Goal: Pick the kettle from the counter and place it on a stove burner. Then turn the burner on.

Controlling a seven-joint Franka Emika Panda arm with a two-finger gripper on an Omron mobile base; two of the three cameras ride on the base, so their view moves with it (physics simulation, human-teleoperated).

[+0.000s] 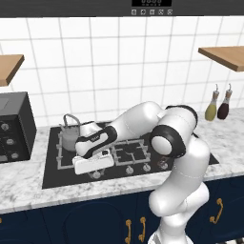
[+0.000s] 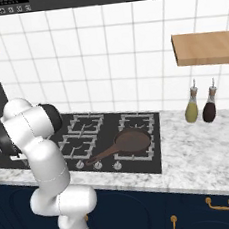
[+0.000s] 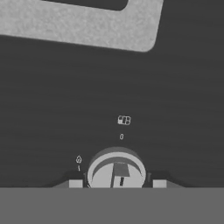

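I see gripper low at stove front edge, fingertips either side of round silver knob, spread apart, not clamped. Kettle sits on rear-left burner grate, just behind hand, apart from it. Brown pan well off to right.

The kettle and grates crowd behind the fingers, which flank a stove knob.
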